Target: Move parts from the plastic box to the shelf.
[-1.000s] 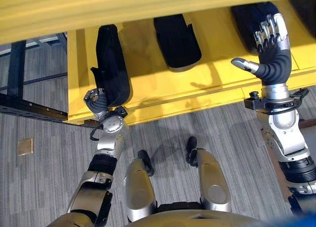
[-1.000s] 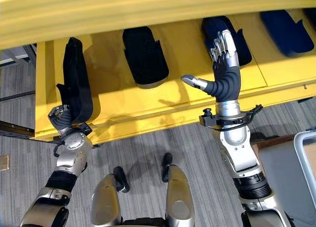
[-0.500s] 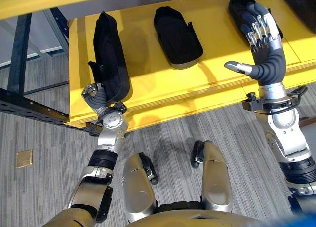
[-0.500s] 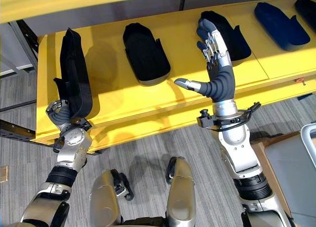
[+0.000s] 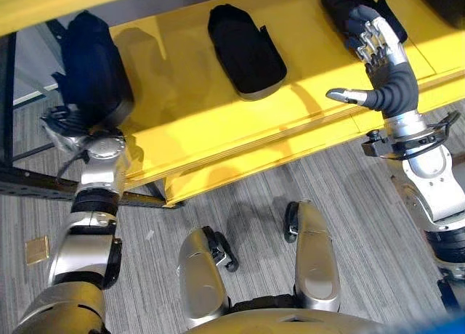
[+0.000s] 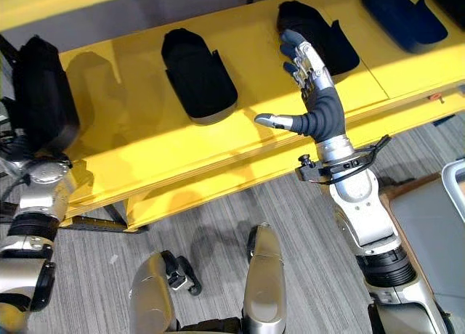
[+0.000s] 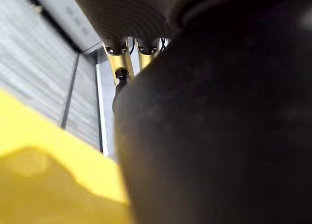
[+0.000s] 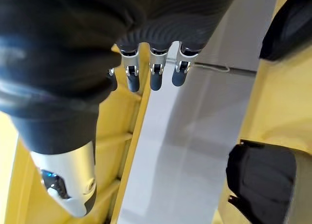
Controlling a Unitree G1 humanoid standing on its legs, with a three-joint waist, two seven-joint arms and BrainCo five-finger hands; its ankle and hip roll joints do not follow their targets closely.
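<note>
My left hand point(image 5: 69, 123) is shut on the lower end of a black moulded part point(image 5: 91, 69), holding it at the far left end of the yellow shelf point(image 5: 196, 123). In the left wrist view the part point(image 7: 219, 126) is dark and very close, with my fingers point(image 7: 119, 63) beside it. My right hand point(image 6: 314, 102) is open above the shelf's front edge, fingers straight and thumb out to the side, holding nothing. Its fingers point(image 8: 153, 73) are straight in the right wrist view. It is close to a black part point(image 6: 320, 33) lying on the shelf.
Another black part point(image 6: 196, 72) lies in the middle of the shelf and a blue one point(image 6: 403, 14) at the far right. A pale box rim point(image 6: 449, 200) shows at the right edge over grey carpet. A dark metal frame point(image 5: 36, 181) runs at the left.
The camera has tipped down and the upper shelf has slid mostly out of view. My left hand has swung left with the black part, towards the shelf's left end. The right hand has barely moved.
</note>
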